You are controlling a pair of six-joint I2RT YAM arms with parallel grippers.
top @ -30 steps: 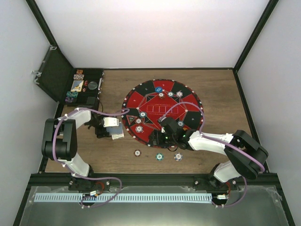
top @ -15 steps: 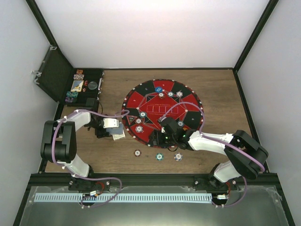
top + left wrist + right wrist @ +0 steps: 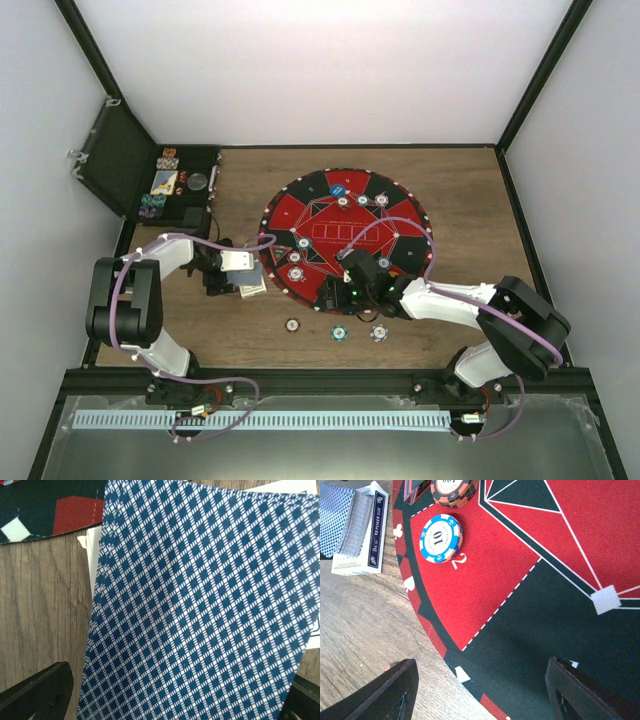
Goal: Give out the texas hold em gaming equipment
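Note:
My left gripper (image 3: 243, 275) sits by the left edge of the round red-and-black mat (image 3: 400, 225). In the left wrist view its fingers are wide apart around a fan of playing cards (image 3: 200, 605) with blue-and-white diamond backs, which fill the view. A white card box (image 3: 92, 545) lies under them. My right gripper (image 3: 333, 296) is open and empty over the mat's near edge (image 3: 520, 645). A blue "10" chip (image 3: 440, 537) and an orange chip (image 3: 452, 490) lie on the mat beyond it. The cards (image 3: 335, 515) and box (image 3: 367, 535) show at its upper left.
Three chips lie on the wood in front of the mat (image 3: 291, 325) (image 3: 339, 332) (image 3: 379, 332). Several more chips and a blue button (image 3: 337, 189) sit on the mat. An open black case (image 3: 165, 185) with chips stands at the far left.
My left gripper has shifted very slightly with the cards. The right arm has not moved.

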